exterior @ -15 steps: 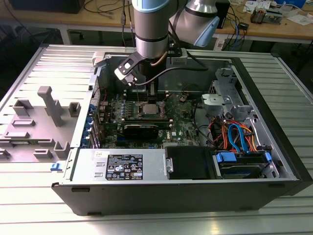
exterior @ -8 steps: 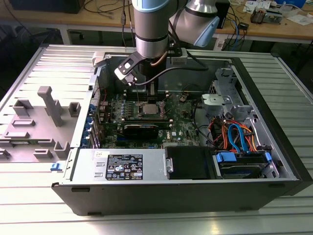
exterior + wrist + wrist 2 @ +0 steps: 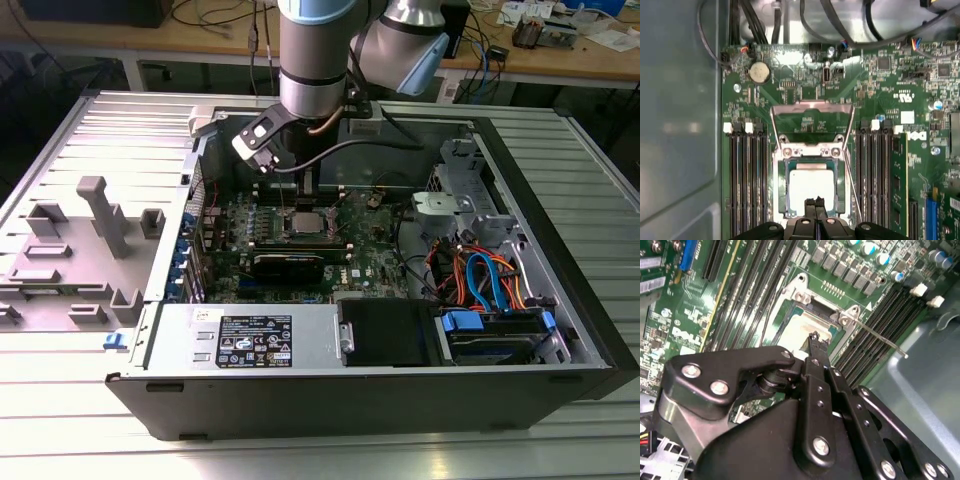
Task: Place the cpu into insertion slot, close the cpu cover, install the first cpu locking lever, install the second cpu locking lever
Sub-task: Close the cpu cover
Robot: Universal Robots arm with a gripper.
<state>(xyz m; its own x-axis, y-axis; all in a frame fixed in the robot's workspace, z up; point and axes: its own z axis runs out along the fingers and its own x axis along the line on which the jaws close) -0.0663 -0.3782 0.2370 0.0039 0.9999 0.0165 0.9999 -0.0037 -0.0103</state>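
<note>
Your gripper [image 3: 815, 202] has its two black fingertips pressed together with nothing visible between them, and in the first wrist view they hang right over the near edge of the cpu [image 3: 810, 187]. The chip lies flat inside the insertion slot [image 3: 784, 185], its dull silver top facing up and the socket's rim showing around it. In the second wrist view you see the same thing from the side: the fingertip [image 3: 814, 337] sits just above the pale top of the chip, but whether it touches cannot be told. The cpu cover [image 3: 812, 105] is open, swung up on its hinge at the side of the socket away from your fingertips, and you can see green board through its window. One thin locking lever [image 3: 852, 185] stands loose beside the socket, a bare metal rod slanting out over the neighbouring black memory slots [image 3: 875, 175]; more of these slots flank the socket on its other side. Farther out, the exterior view shows your arm [image 3: 315, 60] reaching straight down into the open computer case [image 3: 560, 250], onto the green motherboard [image 3: 370, 262]. The silver power supply [image 3: 250, 340] lies along the near side of the case, and a drive bay with blue and orange cables [image 3: 490, 280] sits at the exterior view's right. Outside the case, at the exterior view's left, grey fixture blocks [image 3: 100, 215] stand on the ribbed metal table [image 3: 100, 120].
</note>
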